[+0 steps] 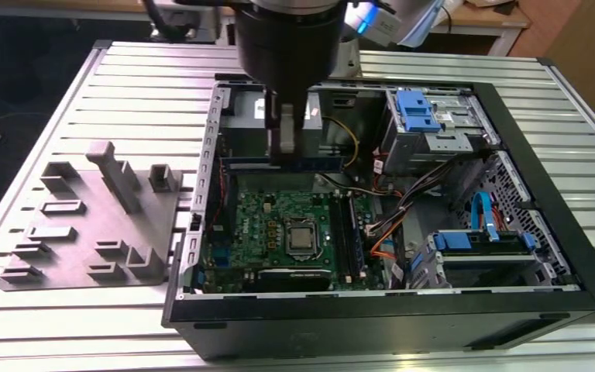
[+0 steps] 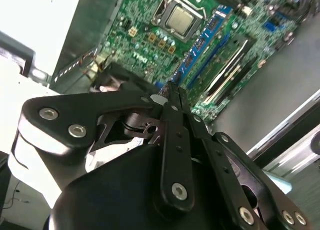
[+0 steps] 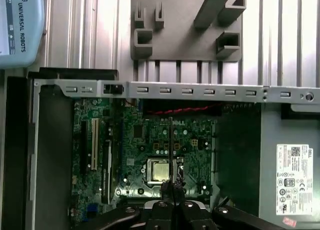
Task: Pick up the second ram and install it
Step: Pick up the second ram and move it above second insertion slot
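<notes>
Pincer (image 3: 172, 189) clamped on second ram (image 3: 171, 145), ram edge-on between jaws, above motherboard (image 3: 150, 135)

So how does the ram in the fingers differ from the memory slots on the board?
The second ram is raised, clamped in the gripper; the memory slots sit low beside the processor. The second ram lies across the exterior view; the memory slots run crosswise to it. Both are long, narrow and dark.

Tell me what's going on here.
The arm's gripper is shut on the ram, holding it over the motherboard in the open case. In the first wrist view the ram shows edge-on between the fingertips. It is not in a slot yet. The grey tray sits beside the case.
</notes>
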`<action>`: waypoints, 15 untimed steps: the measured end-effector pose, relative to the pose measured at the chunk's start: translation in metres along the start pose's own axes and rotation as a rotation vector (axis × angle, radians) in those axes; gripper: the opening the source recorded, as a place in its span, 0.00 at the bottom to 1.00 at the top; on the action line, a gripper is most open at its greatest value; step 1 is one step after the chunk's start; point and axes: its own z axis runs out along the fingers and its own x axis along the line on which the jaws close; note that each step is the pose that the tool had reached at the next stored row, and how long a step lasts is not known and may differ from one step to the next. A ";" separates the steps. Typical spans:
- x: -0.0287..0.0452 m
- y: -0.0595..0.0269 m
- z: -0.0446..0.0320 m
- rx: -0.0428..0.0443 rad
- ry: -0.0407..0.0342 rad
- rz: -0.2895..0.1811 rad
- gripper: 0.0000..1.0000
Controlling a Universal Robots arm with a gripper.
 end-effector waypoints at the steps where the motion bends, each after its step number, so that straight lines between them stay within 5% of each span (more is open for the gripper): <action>1: 0.0000 -0.0034 0.0002 0.0000 -0.0001 0.000 0.08; 11: 0.0005 -0.0401 0.0017 0.0000 0.0000 0.000 0.08; 15: 0.0010 -0.0462 0.0076 0.0000 -0.0001 0.000 0.08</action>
